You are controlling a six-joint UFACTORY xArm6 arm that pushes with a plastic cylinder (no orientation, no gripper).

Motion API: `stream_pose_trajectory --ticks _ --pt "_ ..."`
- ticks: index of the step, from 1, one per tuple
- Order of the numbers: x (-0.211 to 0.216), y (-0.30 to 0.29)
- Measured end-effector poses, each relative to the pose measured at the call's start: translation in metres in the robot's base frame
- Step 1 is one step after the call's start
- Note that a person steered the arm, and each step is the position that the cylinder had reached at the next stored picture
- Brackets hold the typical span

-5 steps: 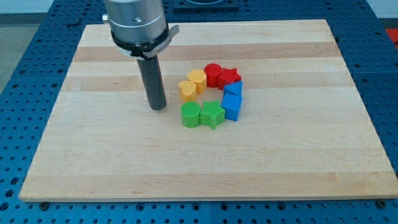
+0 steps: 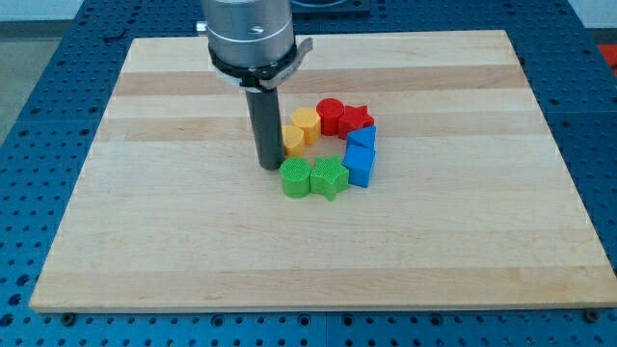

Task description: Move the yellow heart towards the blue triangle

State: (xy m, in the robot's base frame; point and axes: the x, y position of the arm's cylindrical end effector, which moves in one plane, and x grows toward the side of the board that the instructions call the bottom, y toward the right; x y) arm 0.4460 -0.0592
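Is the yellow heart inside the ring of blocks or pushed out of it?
In the ring. The yellow heart sits beside the yellow block, above the green blocks; my tip stands at its left edge, partly hiding it.

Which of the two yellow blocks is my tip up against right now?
The yellow heart, the one further to the view's left; my tip sits at its left edge. The other yellow block lies beyond it.

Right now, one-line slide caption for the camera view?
My tip presses the yellow heart's left side; blue triangle lies across the block ring.
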Motion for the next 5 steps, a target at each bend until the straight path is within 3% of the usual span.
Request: stream_pose_trajectory --ticks 5 --pt "0.0 0.034"
